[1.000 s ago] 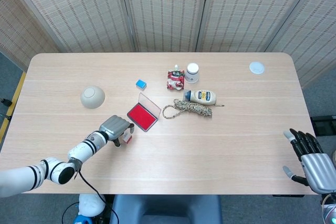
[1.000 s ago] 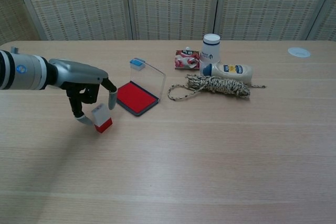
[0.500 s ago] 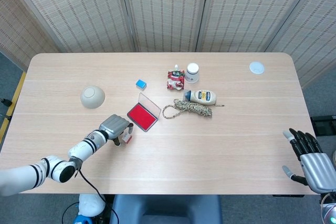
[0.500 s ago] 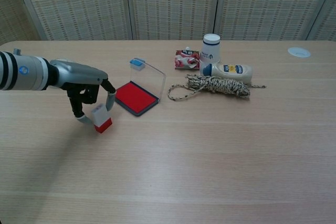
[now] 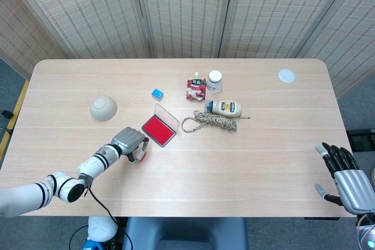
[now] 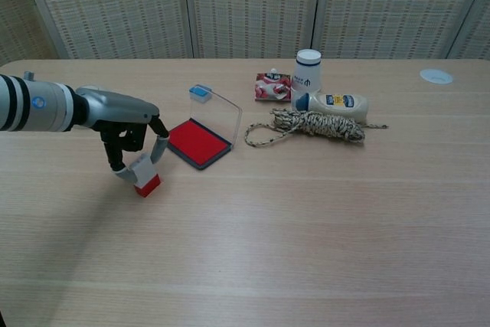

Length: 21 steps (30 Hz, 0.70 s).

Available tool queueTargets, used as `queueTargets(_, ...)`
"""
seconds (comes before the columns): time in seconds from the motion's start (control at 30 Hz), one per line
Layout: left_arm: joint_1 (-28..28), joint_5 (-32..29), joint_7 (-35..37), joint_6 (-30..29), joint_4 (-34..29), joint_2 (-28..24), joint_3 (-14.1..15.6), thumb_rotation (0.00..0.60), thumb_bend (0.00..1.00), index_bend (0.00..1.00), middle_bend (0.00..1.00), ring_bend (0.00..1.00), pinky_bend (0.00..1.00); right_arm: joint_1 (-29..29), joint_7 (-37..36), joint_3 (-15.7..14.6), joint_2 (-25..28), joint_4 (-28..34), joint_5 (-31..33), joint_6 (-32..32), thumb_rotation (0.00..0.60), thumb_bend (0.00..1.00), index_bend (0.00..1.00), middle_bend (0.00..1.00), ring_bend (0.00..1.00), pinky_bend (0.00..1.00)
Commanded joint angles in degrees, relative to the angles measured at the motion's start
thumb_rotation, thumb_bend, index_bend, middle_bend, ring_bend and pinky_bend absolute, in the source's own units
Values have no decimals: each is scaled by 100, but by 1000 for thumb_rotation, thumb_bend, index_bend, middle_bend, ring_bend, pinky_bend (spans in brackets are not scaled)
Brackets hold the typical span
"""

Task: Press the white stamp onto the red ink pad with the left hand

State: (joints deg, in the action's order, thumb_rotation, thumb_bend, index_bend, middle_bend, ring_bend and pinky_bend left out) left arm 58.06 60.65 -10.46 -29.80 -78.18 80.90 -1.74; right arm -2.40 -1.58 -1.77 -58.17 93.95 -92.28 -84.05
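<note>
The white stamp with a red base stands tilted on the table, left of the open red ink pad. My left hand reaches down over the stamp and pinches its white top between thumb and a finger. In the head view the stamp shows between the left hand's fingertips, just below and left of the ink pad. My right hand hangs off the table's right front corner, fingers spread, holding nothing.
A coil of rope, a mayonnaise bottle, a white jar and a red pouch lie right of the pad. A blue block, a bowl and a white lid sit farther off.
The left hand has closed a little more on the stamp, which now leans a little differently. The right hand has stayed put.
</note>
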Motion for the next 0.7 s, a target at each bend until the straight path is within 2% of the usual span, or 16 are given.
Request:
queueTargets(0.03,-1,8,20,10,12,2,5,600,241,541,1000,820,516,7,6,4,-3,-1,4,-13,600,270,0,0,0,0)
queueTargets(0.4,12,-23,10,-96,-295,-257,-26,600,241,668,1000,865,529,-14,-2,1,-1,4,-1,25,600,270,0,0,0,0)
queueTargets(0.5,-25,-45,-57,-302,-447,-319,-60,600,244,691,1000,921,607,-10,-25,-16,9,9,-42,9,600,270,0,0,0,0)
queueTargets(0.7,-30,-244,-217,-622,-535,-304,-187,600,255,713,1000,946,777,25,-116,-41,39,-2,-134,-93,600,270,0,0,0,0)
